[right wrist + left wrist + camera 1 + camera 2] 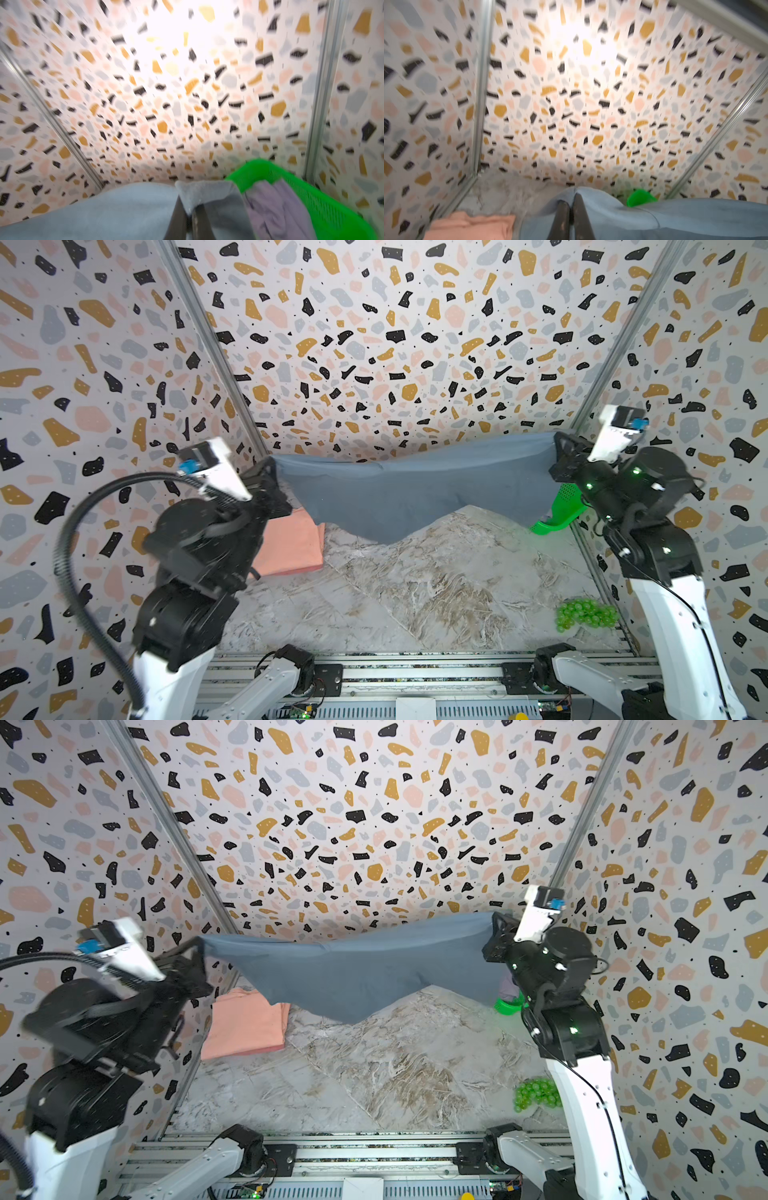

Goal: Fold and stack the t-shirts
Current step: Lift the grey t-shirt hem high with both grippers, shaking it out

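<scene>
Grey cloth, top views: the slate-grey t-shirt (415, 485) is held stretched in the air across the middle of the frame. Its upper edge is pulled nearly straight, and its lower edge droops above the marble tabletop (415, 593).
Left pincer, top views: the left gripper (270, 466) is seen at centre left, pinched onto the shirt's left corner. The arm is blurred.
Right pincer, top views: the right gripper (559, 452) is seen at centre right, higher in the frame, clamped onto the shirt's right corner.
Pink cloth, top views: the salmon-pink t-shirt (291, 547) is laid folded on the tabletop, left of centre, partly hidden by the left arm.
Basket, top views: the green basket (561, 510) is seen at the right, partly hidden behind the grey cloth and the right arm. A bit of the lilac t-shirt (509, 986) shows at it in a top view.
Beads, top views: a cluster of green balls (586, 614) is seen at lower right on the tabletop.
Left wrist view: the fingers (560, 220) are pressed together on a bunched grey fold. The pink shirt is seen beside, the basket beyond.
Right wrist view: the fingers (176, 220) are pressed together on a grey corner. The lilac shirt is seen inside the basket, just beside.
</scene>
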Controlling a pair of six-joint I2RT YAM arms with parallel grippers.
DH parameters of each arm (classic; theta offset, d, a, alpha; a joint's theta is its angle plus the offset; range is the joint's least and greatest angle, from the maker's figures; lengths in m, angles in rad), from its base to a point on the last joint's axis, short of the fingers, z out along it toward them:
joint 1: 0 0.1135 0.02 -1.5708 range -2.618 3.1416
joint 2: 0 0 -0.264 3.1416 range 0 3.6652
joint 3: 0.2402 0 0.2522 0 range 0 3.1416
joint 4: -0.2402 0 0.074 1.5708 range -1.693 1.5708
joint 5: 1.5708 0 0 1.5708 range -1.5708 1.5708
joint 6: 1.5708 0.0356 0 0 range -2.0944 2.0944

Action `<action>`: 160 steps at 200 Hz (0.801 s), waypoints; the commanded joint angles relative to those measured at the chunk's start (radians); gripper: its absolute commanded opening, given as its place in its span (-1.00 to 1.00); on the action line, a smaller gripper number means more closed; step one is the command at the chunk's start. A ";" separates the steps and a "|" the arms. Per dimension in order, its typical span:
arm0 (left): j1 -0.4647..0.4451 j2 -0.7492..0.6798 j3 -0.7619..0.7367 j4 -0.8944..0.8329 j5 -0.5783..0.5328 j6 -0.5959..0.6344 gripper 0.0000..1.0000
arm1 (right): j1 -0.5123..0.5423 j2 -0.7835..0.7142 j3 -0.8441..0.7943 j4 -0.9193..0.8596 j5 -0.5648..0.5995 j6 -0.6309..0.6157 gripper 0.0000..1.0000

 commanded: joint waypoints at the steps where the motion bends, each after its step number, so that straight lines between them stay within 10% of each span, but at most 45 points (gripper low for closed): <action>1: 0.003 -0.030 0.075 0.141 -0.078 0.155 -1.00 | -0.003 0.009 0.090 0.039 -0.033 -0.089 -1.00; 111: 0.032 0.330 -0.042 0.567 -0.091 0.276 -1.00 | -0.005 0.263 0.011 0.357 -0.074 -0.083 -1.00; 160: 0.181 0.680 0.445 0.474 0.063 0.224 -1.00 | -0.008 0.496 0.349 0.341 -0.095 -0.178 -1.00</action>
